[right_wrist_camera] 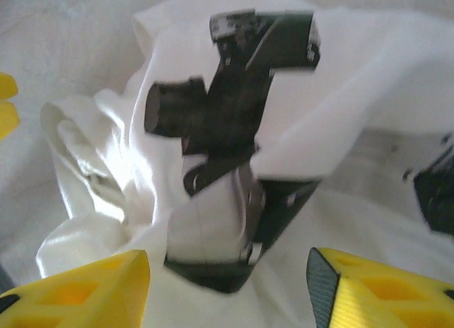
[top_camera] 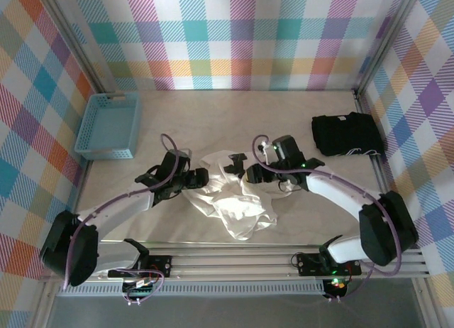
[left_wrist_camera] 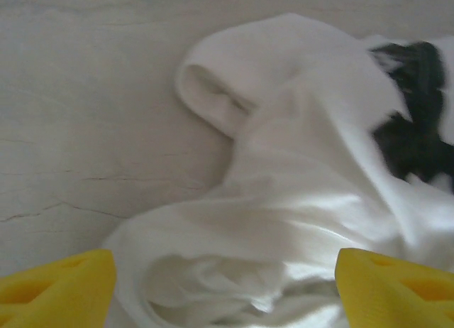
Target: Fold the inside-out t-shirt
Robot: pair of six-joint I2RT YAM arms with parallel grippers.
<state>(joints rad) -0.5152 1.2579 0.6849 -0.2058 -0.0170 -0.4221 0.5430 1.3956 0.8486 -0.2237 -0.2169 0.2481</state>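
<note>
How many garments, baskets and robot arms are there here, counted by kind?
Garments: 2 (white t-shirt, black folded garment)
Baskets: 1 (blue basket)
Robot arms: 2 (left arm, right arm)
Total: 5

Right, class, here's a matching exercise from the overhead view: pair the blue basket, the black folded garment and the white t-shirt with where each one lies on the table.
Things
1. blue basket
2. black folded garment
3. white t-shirt

Places
A. crumpled in the middle of the table
B. on the left side, by the wall
C. on the right side, by the wall

Pairs: 1-B, 2-C, 3-A
</note>
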